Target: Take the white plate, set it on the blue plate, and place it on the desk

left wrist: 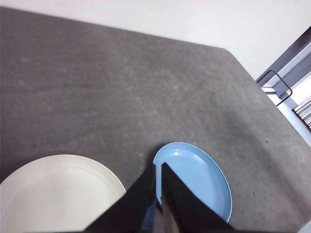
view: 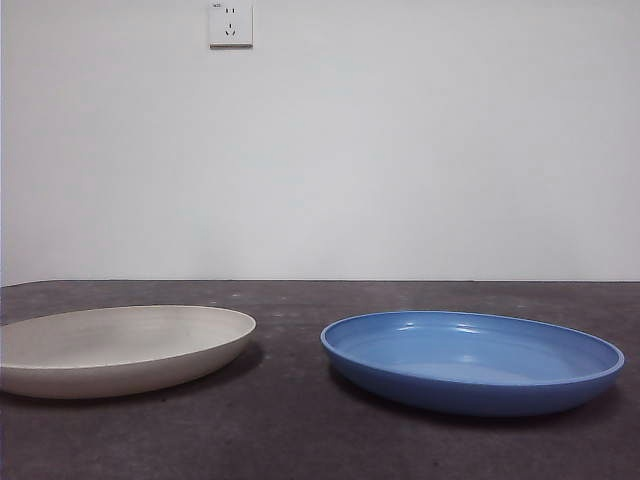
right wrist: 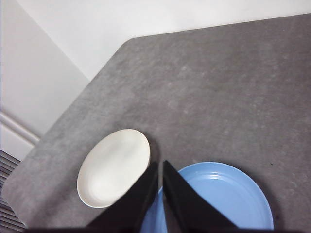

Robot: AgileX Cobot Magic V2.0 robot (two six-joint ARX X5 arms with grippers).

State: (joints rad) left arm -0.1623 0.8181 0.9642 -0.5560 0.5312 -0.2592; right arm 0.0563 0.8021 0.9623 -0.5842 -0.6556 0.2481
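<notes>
No legible text or labels anywhere in pics

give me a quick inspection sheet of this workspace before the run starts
surface: dark grey desk, matte and speckled, one rounded corner in each wrist view.
job's things: white plate and blue plate lie side by side on the desk, apart, both upright and empty.
clutter: nothing seen.
grippers: left gripper and right gripper both hang high above the plates, jaws nearly together, holding nothing; neither shows in the front view.
cables: nothing seen.
surroundings: plain white wall with a power socket; a dark frame beyond the desk edge in the left wrist view.
</notes>
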